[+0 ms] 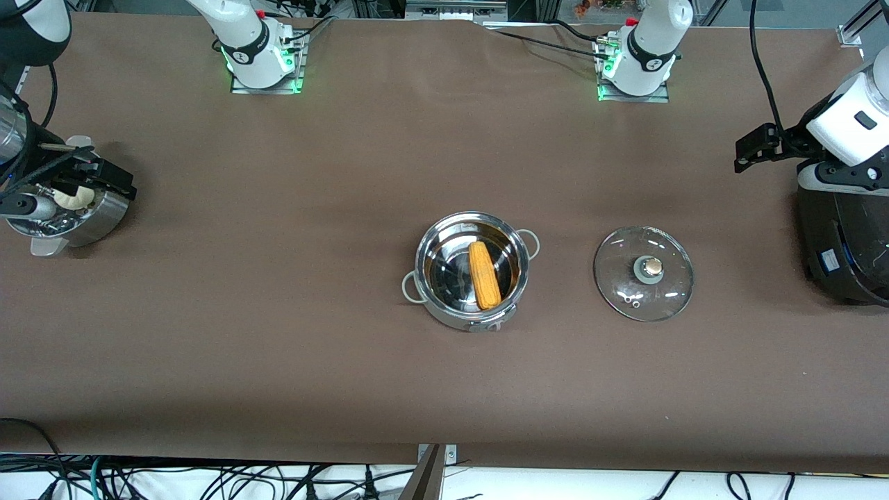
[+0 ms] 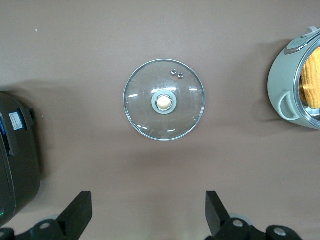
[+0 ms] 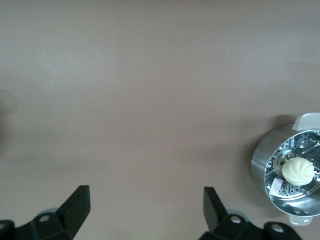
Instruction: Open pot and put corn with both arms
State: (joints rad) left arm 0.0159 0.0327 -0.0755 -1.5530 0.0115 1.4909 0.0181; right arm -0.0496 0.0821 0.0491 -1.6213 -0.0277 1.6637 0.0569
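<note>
The steel pot stands uncovered mid-table. The yellow-orange corn lies inside it, leaning on the wall. The glass lid with its brass knob lies flat on the table beside the pot, toward the left arm's end. My left gripper is open and empty, up over bare table beside the black cooker. Its wrist view shows its fingers wide apart, the lid, and the pot with the corn. My right gripper is open and empty up over bare table beside the steamer pot.
A steel steamer pot with a pale bun stands at the right arm's end, and shows in the right wrist view. A large black cooker stands at the left arm's end, and shows in the left wrist view.
</note>
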